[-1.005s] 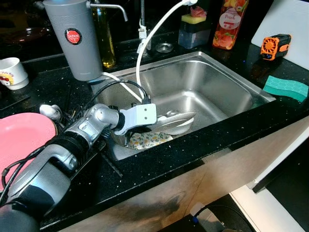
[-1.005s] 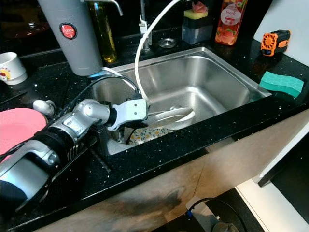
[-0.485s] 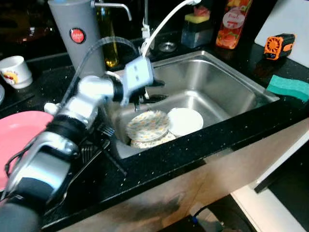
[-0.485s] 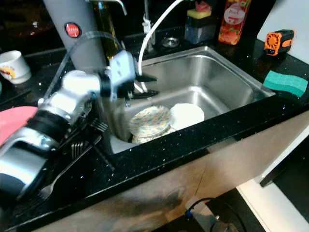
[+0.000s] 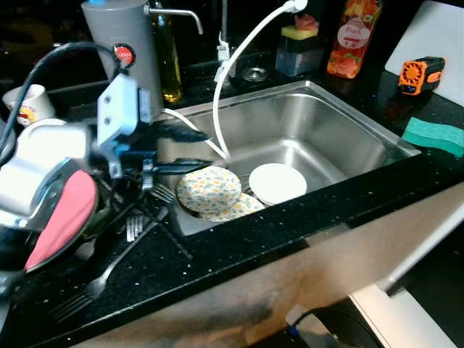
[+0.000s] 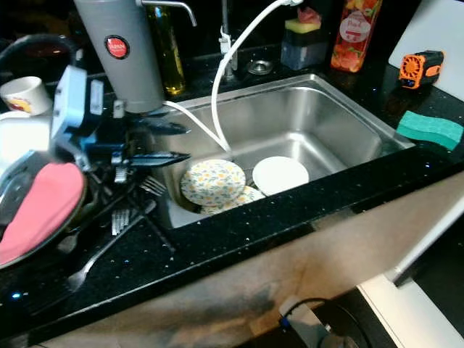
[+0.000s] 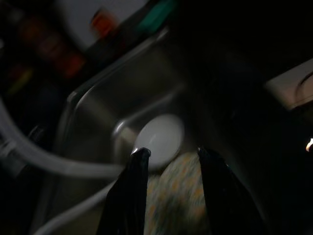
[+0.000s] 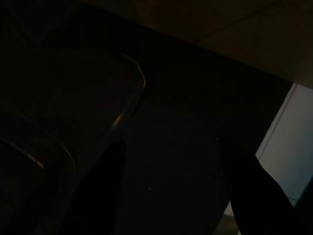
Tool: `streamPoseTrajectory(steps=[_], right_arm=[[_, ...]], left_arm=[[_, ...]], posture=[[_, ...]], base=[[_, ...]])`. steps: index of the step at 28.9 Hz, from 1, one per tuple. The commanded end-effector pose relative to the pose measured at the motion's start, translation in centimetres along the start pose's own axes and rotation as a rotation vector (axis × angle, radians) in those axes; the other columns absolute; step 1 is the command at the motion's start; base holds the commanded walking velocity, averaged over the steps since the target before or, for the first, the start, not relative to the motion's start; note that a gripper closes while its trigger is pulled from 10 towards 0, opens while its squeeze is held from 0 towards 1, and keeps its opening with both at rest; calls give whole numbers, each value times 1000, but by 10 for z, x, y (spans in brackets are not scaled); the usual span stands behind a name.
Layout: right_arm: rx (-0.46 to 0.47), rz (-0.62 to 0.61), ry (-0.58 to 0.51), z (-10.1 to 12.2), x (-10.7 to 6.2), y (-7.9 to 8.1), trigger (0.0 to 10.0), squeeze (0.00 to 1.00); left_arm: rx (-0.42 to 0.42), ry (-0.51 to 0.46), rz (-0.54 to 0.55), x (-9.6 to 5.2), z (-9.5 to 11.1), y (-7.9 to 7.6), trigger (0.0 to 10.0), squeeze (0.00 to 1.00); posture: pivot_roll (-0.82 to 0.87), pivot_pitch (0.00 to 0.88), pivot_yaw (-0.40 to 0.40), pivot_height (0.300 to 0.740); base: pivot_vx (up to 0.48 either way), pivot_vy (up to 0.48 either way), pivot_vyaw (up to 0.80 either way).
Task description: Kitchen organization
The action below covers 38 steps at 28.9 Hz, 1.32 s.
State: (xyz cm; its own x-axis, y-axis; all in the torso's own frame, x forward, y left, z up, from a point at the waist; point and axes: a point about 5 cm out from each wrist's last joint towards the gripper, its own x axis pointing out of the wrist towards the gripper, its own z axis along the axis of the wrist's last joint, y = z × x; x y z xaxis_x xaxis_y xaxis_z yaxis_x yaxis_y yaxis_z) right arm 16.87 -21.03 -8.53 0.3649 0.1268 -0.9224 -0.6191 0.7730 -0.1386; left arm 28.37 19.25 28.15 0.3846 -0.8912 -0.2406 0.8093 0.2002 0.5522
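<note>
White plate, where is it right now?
In the sink, near its front wall, lying flat just right of the floral plates in the eye views, clear of the white hose.

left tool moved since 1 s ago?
Yes. The left tool has pulled up out of the sink, back toward the robot's left, now open and empty above the sink's left edge.

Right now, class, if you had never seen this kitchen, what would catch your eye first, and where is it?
The steel sink draws the eye: a floral plate and a white plate lie side by side on its floor. The left end effector hangs open at the sink's left edge, empty. A pink plate sits on the counter to the left, forks beside it.
</note>
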Motion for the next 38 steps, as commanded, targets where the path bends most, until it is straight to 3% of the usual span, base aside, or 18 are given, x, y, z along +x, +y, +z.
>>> streamPoseTrajectory(steps=[1,2,3,5,6,11,16,29,38], right_arm=[[-4,9,2,0,0,2,10000,0],[-5,10,3,0,0,1,10000,0],[-5,10,3,0,0,1,10000,0],[8,25,-2,0,0,2,10000,0],[25,35,-11,0,0,2,10000,0],[55,55,-29,1,0,3,10000,0],[53,61,-25,1,0,3,10000,0],[60,109,-17,0,0,6,10000,0],[42,121,-11,0,0,7,10000,0]], left_arm=[[32,89,37,-12,0,4,10000,0],[53,200,66,-24,-5,5,10000,0],[53,200,66,-24,-5,5,10000,0],[111,399,128,-42,-13,7,10000,0],[119,425,154,-45,-12,6,10000,0],[81,347,184,-38,-6,-5,10000,0],[54,379,166,-40,-12,-13,10000,0],[-20,330,178,-32,-10,-23,10000,0],[-67,291,197,-26,-8,-24,10000,0]], posture=[[21,0,31,740],[28,0,26,740],[28,0,26,740],[34,0,25,740],[35,0,24,740],[35,0,19,740],[39,0,14,740],[43,0,14,740],[49,0,12,740]], base=[[0,0,0],[0,0,0],[0,0,0],[0,0,0],[0,0,0],[0,0,103],[0,0,743],[0,0,800],[0,0,0]])
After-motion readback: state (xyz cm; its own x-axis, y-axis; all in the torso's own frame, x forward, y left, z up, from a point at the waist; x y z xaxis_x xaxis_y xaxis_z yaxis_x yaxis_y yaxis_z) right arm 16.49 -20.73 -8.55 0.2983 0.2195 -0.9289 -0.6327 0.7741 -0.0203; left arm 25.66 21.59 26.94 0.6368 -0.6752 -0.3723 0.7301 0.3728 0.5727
